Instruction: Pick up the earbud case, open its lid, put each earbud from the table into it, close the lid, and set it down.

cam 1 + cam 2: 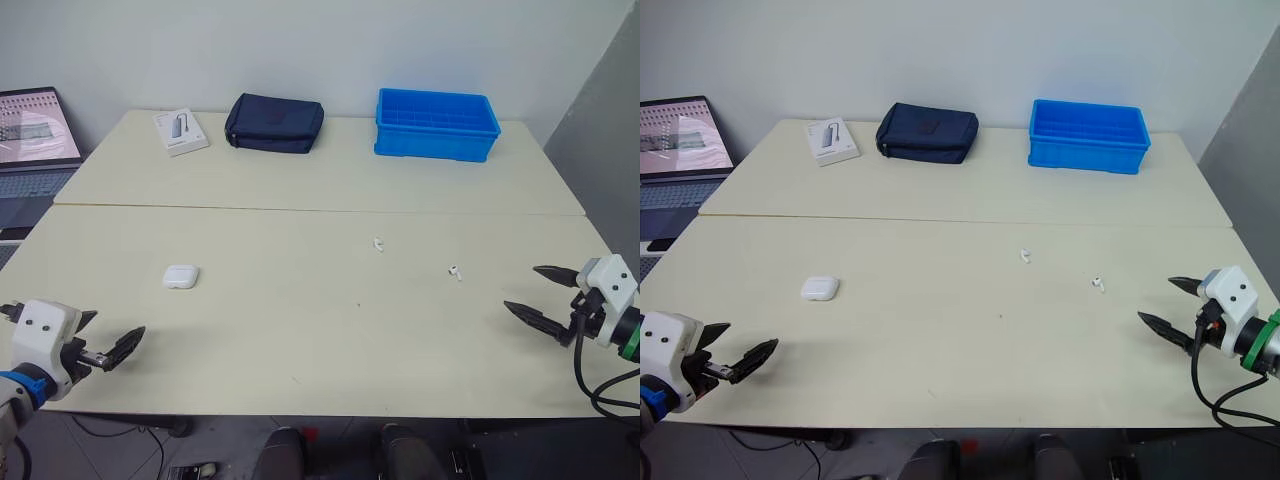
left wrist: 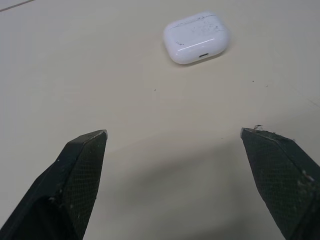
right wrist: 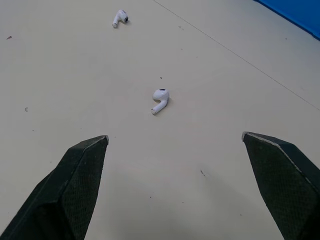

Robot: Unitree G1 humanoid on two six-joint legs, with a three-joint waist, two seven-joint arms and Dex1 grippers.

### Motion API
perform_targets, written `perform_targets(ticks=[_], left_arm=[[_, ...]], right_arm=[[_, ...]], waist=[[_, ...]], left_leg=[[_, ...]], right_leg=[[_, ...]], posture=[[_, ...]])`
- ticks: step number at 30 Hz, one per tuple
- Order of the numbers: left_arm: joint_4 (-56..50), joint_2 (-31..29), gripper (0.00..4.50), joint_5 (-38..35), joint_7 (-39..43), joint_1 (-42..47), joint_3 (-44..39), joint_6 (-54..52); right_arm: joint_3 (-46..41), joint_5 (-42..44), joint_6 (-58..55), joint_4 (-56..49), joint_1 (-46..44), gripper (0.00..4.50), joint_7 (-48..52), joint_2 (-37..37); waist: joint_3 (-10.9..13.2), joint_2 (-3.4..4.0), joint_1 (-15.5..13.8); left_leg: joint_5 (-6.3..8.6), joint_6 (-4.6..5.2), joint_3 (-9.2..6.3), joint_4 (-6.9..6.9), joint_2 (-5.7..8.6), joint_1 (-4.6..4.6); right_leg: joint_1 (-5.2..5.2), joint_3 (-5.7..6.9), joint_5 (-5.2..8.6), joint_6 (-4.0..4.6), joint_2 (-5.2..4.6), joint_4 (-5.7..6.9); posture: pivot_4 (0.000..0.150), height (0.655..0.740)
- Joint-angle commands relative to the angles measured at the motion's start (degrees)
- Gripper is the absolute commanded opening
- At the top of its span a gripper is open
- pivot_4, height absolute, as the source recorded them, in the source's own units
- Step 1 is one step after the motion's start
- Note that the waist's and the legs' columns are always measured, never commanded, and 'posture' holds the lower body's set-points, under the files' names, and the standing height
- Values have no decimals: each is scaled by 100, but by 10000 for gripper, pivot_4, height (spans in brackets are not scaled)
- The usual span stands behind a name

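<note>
- Down low on the left, the left gripper (image 1: 108,335) is hanging over the near edge of the table (image 1: 300,340). Its two black fingers are standing wide apart and are holding nothing.
- Down low on the right, the right gripper (image 1: 520,288) is hanging over the table too. Its jaws are also spreading wide, with nothing between them.
- Out in front of the left jaws, the white earbud case (image 2: 196,37) is lying flat on the table with its lid shut. It is sitting near the jaws, not touching them.
- Out in front of the right jaws, the near earbud (image 3: 160,100) is lying on its side on the table. It is lining up with the gap between the two fingers, a little way off.
- Past that one, the far earbud (image 3: 119,18) is lying farther from the right jaws. The two earbuds are lying apart from each other.
- Both earbuds are lying well apart from the case, between the two grippers.
- Far beyond both sets of jaws, a blue bin (image 1: 436,124), a dark pouch (image 1: 274,123) and a white box (image 1: 180,131) are sitting along the back of the table.
- Off past the left jaws, beside the table, a laptop (image 1: 35,140) is standing open.
</note>
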State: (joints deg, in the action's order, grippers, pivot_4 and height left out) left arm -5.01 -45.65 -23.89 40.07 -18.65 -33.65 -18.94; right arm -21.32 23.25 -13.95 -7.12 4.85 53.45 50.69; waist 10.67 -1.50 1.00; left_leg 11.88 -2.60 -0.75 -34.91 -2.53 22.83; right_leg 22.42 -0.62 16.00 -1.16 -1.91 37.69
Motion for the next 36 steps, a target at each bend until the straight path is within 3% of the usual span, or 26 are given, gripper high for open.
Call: perform_targets(ticks=[1,10,24,30,36], left_arm=[[-152,-27,45000,33,61,17,-193,137],[-230,3,45000,-122,756,-87,-181,520],[-38,79,45000,-252,782,-30,-414,410],[-349,364,45000,-429,383,-100,-500,-24],[-620,922,45000,-310,-561,340,-232,-366]], right_arm=[[-60,-70,119,-7,-120,44813,-16,22],[69,-404,434,106,-206,44813,-44,-18],[-15,-54,206,118,-275,44813,255,41],[74,-62,219,27,-303,44813,345,5],[552,233,-279,-775,-854,44813,285,-95]], waist=[[0,0,0],[0,0,0],[0,0,1],[0,0,2],[-1,0,1]], left_leg=[[0,0,0,0,0,0],[0,0,2,-1,2,-1],[0,0,2,-4,-3,-6],[0,0,2,-4,-8,-10],[0,-1,2,-17,-13,-19]], right_leg=[[0,0,0,0,0,0],[0,-1,-1,0,9,1],[-1,-5,-8,17,40,6],[-1,-12,-9,20,50,8],[-4,-17,-21,10,58,28]], posture=[[1500,7376],[1500,7376],[1500,7376],[1500,7376],[1500,7376]])
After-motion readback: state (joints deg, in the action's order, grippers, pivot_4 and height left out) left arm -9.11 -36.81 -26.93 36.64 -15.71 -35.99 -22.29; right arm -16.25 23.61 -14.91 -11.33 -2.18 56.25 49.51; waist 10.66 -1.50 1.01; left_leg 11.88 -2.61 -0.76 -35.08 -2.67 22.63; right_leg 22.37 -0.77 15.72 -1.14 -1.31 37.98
